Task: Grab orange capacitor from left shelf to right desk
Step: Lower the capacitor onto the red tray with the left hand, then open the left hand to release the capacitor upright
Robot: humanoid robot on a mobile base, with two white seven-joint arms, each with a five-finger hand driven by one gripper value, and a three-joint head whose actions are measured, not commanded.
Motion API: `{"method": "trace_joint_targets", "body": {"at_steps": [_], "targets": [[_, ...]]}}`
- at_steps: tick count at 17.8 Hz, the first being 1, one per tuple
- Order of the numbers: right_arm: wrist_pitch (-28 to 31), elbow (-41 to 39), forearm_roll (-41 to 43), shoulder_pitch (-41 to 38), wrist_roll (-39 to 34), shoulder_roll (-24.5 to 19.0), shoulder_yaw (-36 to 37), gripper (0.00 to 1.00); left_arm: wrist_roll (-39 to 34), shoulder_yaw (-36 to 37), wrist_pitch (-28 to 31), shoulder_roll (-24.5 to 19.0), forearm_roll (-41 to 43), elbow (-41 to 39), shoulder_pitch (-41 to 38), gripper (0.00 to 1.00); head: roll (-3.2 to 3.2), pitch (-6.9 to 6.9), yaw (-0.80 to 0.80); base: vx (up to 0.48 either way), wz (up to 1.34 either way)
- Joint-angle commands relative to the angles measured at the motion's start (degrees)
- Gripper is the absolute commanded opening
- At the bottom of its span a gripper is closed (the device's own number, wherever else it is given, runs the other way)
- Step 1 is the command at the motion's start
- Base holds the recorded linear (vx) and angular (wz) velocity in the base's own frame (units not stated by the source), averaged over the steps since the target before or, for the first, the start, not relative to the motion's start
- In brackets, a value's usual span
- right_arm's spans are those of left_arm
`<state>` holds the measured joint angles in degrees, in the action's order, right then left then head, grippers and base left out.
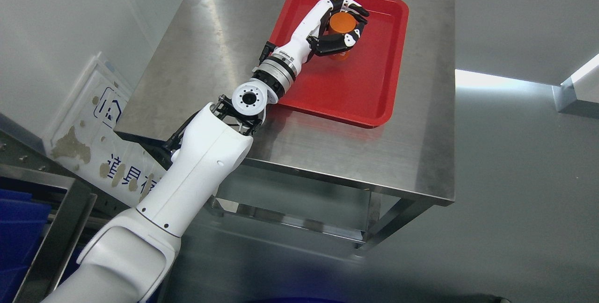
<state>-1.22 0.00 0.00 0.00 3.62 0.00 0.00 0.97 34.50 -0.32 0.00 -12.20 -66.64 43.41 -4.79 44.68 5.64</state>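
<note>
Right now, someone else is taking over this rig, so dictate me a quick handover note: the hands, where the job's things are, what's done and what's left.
Left robot hand: fingers wrapped around the orange capacitor, arm stretched out across the steel desk.
Right robot hand: not in view.
Orange capacitor: upright over the far part of the red tray on the desk; I cannot tell if its base is resting on the tray.
Done: capacitor carried over to the desk.
Left: set it down if not yet seated, open the fingers, pull the arm back.
</note>
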Motion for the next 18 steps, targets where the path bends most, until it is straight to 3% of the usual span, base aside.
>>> {"method": "trace_joint_targets", "body": {"at_steps": [1,4,6,7,10,13,18], "targets": [[0.0,-1.0,-0.2,-0.2,0.0,1.0,1.0,1.0,0.4,0.1,0.8,-1.0,0.3,5.9,0.4,0.42,0.0,0.0,0.0,-0.015,-0.01],[0.0,-1.0,-0.2,-0.2,0.0,1.0,1.0,1.0,0.5,-2.0,1.0,-1.0,0.3,5.5,1.2,0.62,0.0,0.0,0.0,-0.013,0.0],[0.0,-1.0,-0.2,-0.2,0.0,1.0,1.0,1.0,0.6,-5.1,4.4,-1.0,0.3,3.9,4.5,0.9,0.0,0.0,0.0,-0.012,0.0],[0.0,-1.0,-0.2,-0.2,0.0,1.0,1.0,1.0,0.7,-7.7,5.8,-1.0,0.3,2.6,6.3,0.97,0.0,0.0,0.0,0.0,0.0],[0.0,-1.0,-0.2,-0.2,0.0,1.0,1.0,1.0,0.9,-17.2,8.1,-1.0,0.1,-4.4,11.1,1.0,0.0,0.01,0.0,-0.007,0.0],[0.0,-1.0,-0.2,-0.1,0.0,1.0,1.0,1.0,0.9,-24.7,11.7,-1.0,0.0,-12.7,10.7,1.0,0.0,0.0,0.0,0.0,0.0],[0.0,-1.0,-0.2,-0.2,0.0,1.0,1.0,1.0,4.8,-29.4,14.6,-1.0,0.0,-30.9,-10.3,1.0,0.0,0.0,0.0,0.0,0.0]]}}
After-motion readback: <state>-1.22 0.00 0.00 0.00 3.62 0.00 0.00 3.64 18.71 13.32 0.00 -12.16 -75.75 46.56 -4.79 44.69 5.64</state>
